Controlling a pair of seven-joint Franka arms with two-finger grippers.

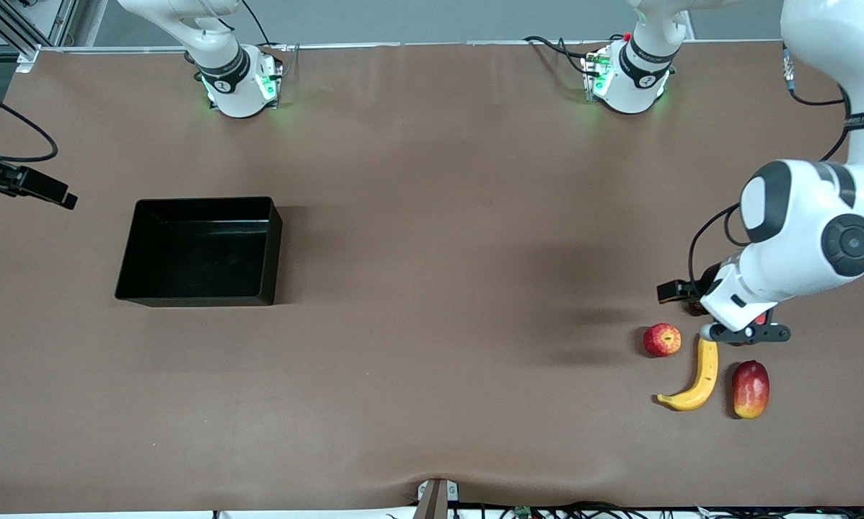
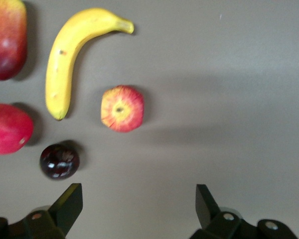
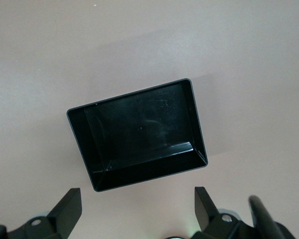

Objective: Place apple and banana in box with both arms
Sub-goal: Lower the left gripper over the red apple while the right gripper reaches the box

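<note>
Count: 1 apple point(image 2: 122, 108), 1 banana point(image 2: 70, 55), 1 box point(image 1: 200, 251), 1 mango-like fruit point(image 1: 750, 389), 1 smooth red fruit point(image 2: 7, 128), 1 dark plum-like fruit point(image 2: 60, 161), 2 arms

My front camera looks down from high across the table point(image 1: 432, 238), facing both bases. My left wrist camera looks straight down on the banana point(image 2: 70, 59), my right on the box point(image 3: 139, 134); front shares both

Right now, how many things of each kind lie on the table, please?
Apple: 1
Banana: 1
Red-and-yellow mango-like fruit: 1
Red-pink round fruit: 1
Dark round fruit: 1
Box: 1
Total: 6
</note>
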